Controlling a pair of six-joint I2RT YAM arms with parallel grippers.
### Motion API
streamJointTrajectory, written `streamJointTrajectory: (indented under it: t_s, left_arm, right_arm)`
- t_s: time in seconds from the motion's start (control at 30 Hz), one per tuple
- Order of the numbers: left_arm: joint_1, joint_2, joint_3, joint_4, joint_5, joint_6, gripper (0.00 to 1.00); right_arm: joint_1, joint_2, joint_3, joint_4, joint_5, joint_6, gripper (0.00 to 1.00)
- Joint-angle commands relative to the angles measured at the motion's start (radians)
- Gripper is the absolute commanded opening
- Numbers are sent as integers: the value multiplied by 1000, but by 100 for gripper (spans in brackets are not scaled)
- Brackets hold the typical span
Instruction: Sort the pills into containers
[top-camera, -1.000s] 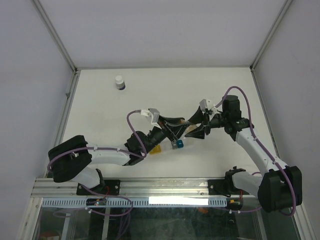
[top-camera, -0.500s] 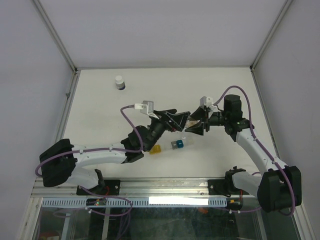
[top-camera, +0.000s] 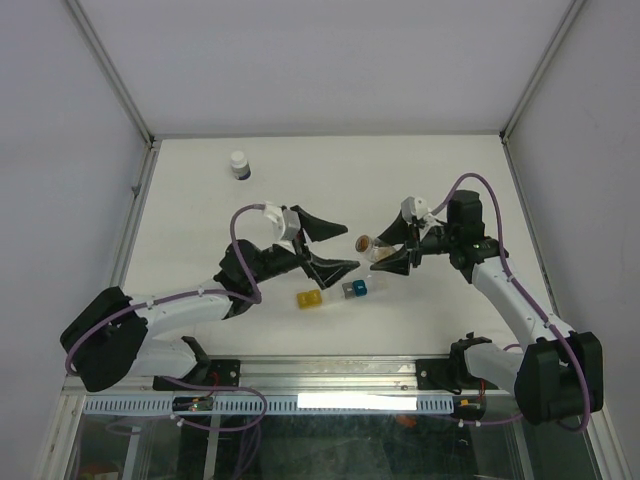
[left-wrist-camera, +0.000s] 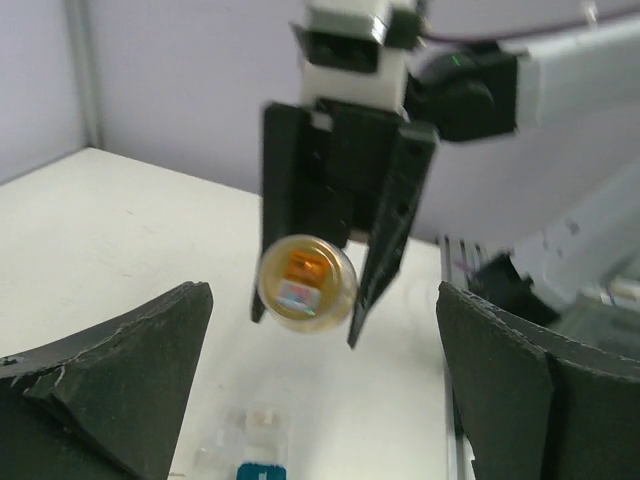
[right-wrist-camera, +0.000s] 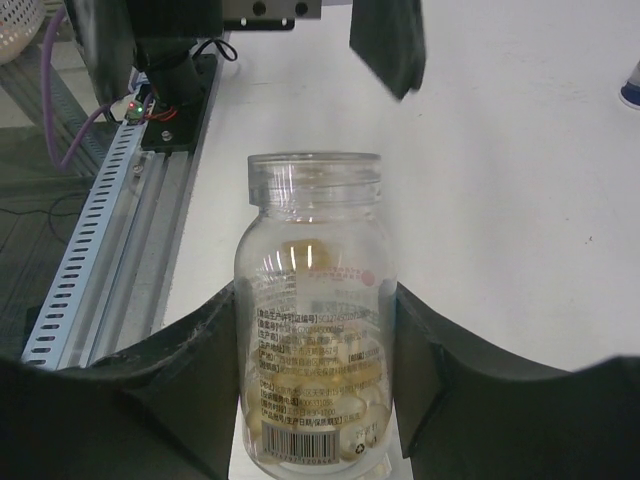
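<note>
Starting nearest the arm bases, we find the containers lying on the white desk as a short strip. It slants from a yellow cube at the near left, through clear ones, to a blue cube at the right. Just beyond the strip, the left pincer points right with its jaws spread wide and nothing between them. Facing it from the right, close by, the right pincer is clamped on a small clear vial. The vial is held on its side, its clear-capped mouth turned left toward the left pincer. The pills sit inside the vial, a pale tan mass toward its base in the right wrist view and orange through the mouth in the left wrist view. At the far left, well apart from the rest, we see a white-capped dark bottle standing upright.
</note>
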Motion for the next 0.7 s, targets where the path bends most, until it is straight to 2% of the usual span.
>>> streamJointTrajectory:
  t_s: [0.0, 0.1, 0.2, 0.43, 0.53, 0.67]
  left_arm:
    - [-2, 43, 50, 13, 327, 268, 97]
    - [-2, 82, 85, 9, 334, 324, 97]
    - [0, 136, 130, 27, 351, 299, 92]
    - [4, 231, 178, 84, 349, 228, 70]
    - [3, 237, 187, 81, 362, 220, 65]
    - [3, 245, 191, 82, 368, 201, 50]
  right_arm:
    - [-4, -14, 10, -33, -63, -66, 0]
    - [-4, -13, 11, -42, -69, -78, 0]
    - [-4, -11, 13, -51, -70, -87, 0]
    - [-2, -9, 15, -63, -71, -99, 0]
    - [-2, -9, 17, -67, -72, -102, 0]
    - [-1, -9, 17, -69, -72, -104, 0]
